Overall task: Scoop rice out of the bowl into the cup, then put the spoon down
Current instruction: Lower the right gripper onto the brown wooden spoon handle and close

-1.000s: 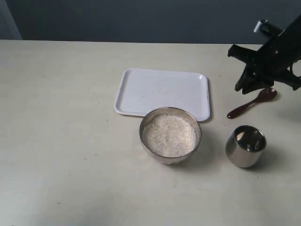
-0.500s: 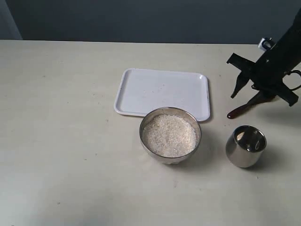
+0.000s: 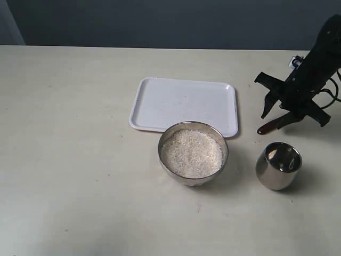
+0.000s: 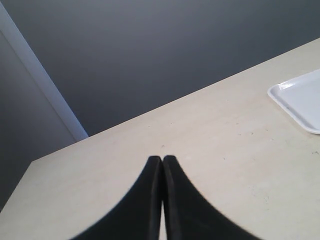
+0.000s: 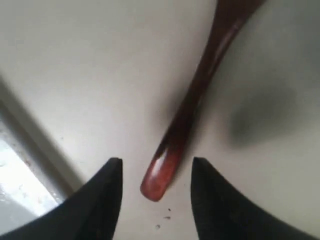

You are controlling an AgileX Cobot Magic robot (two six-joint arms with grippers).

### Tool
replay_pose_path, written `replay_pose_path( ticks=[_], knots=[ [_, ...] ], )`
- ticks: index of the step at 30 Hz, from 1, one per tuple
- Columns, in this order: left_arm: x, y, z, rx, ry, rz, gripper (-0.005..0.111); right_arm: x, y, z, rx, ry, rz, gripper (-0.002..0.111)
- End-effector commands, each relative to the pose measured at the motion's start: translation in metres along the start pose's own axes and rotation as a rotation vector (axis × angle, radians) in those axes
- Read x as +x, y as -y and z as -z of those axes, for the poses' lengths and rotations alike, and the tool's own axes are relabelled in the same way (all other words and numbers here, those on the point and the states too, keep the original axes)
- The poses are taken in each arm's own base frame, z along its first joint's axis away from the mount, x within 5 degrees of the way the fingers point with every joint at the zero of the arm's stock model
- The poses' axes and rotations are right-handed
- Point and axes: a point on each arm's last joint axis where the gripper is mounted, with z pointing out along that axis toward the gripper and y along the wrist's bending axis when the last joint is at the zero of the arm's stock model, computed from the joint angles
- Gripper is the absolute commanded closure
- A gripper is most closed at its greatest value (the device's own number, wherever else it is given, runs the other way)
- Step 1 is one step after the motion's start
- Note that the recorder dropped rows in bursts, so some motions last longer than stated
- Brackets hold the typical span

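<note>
Right gripper (image 5: 156, 164) fingers spread wide on either side of the handle tip of the slim dark reddish-brown wooden spoon (image 5: 200, 85), gripping nothing. Spoon lies on the pale table (image 3: 80, 160), right of and beyond the round shiny steel bowl (image 3: 184, 180) of white rice (image 3: 192, 153). Small steel cup (image 3: 277, 173) just right of bowl. Left gripper (image 4: 162, 159) fingers pressed together, empty.

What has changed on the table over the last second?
The right gripper dropped over the dark reddish-brown wooden spoon and opened; its jaws now straddle the handle's end without gripping. The spoon, round steel bowl of rice, small steel cup and white tray stayed put.
</note>
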Motion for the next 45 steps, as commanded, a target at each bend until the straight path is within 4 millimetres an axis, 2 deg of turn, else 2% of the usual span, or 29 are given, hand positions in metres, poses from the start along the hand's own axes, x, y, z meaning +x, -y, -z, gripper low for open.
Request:
replay_pose_path(
  ticks=[1, 3, 5, 8, 16, 21, 28, 34, 39, 45],
  knots=[
    [-0.002, -0.001, 0.001, -0.003, 0.016, 0.007, 0.106, 0.000, -0.008, 0.004, 0.035, -0.003, 0.042, 0.069],
    [-0.002, -0.001, 0.001, -0.003, 0.016, 0.007, 0.106, 0.004, -0.002, 0.005, 0.102, -0.047, 0.047, 0.074],
    [-0.002, -0.001, 0.001, -0.003, 0.016, 0.007, 0.106, 0.005, 0.001, 0.005, 0.137, -0.063, 0.061, 0.074],
    [-0.002, -0.001, 0.001, -0.003, 0.016, 0.007, 0.106, 0.005, 0.000, 0.005, 0.131, -0.063, 0.058, 0.068],
    [-0.002, -0.001, 0.001, -0.003, 0.016, 0.007, 0.106, 0.000, -0.003, 0.005, 0.090, -0.001, 0.011, 0.069],
    [-0.002, -0.001, 0.001, -0.003, 0.016, 0.007, 0.106, 0.001, -0.002, -0.017, 0.082, -0.067, -0.037, 0.069],
    [-0.002, -0.001, 0.001, -0.003, 0.016, 0.007, 0.106, 0.000, -0.002, -0.021, 0.080, -0.069, -0.041, 0.069],
    [-0.002, -0.001, 0.001, -0.003, 0.016, 0.007, 0.106, 0.000, 0.001, -0.021, 0.109, -0.071, -0.022, 0.084],
    [-0.002, -0.001, 0.001, -0.003, 0.016, 0.007, 0.106, 0.001, 0.002, -0.021, 0.120, -0.084, -0.012, 0.109],
    [-0.002, -0.001, 0.001, -0.003, 0.016, 0.007, 0.106, 0.003, 0.006, -0.017, 0.161, -0.103, 0.089, 0.109]
  ],
)
